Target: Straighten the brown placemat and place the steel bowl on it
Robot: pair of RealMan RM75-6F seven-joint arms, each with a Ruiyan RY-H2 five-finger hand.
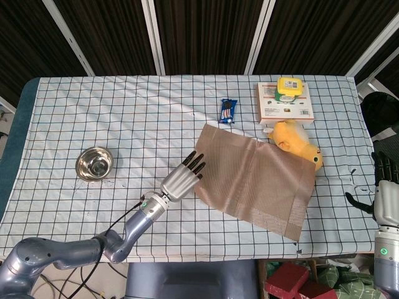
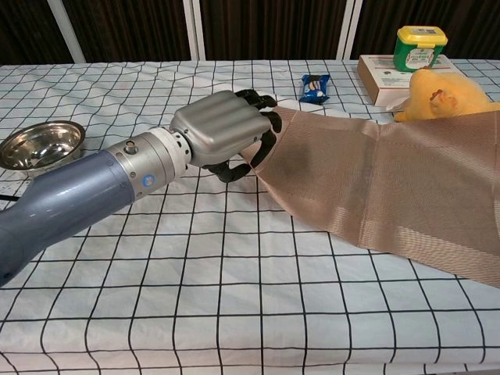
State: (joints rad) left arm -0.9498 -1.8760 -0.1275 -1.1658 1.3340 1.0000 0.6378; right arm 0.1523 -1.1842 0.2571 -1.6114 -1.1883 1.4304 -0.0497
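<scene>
Head view shows the left hand (image 1: 182,178) at the brown placemat (image 1: 255,180), fingers curled around its left edge, seemingly pinching it. The placemat lies skewed, long axis running far-left to near-right. The steel bowl (image 1: 94,163) sits well left on the checked tablecloth (image 1: 124,112). The right hand (image 1: 386,196), idle at the right edge, looks spread.

1. The left hand (image 2: 223,134) sits at the near-left edge of the brown placemat (image 2: 391,187), its dark fingertips (image 2: 266,148) curled down against the cloth.
2. The placemat lies skewed across the checked tablecloth (image 2: 234,297), running off the right edge.
3. The steel bowl (image 2: 41,144) stands far left, well apart from the mat.
4. A yellow plush toy (image 2: 445,94) rests by the mat's far edge.
5. A blue snack packet (image 2: 315,87) lies behind.
</scene>
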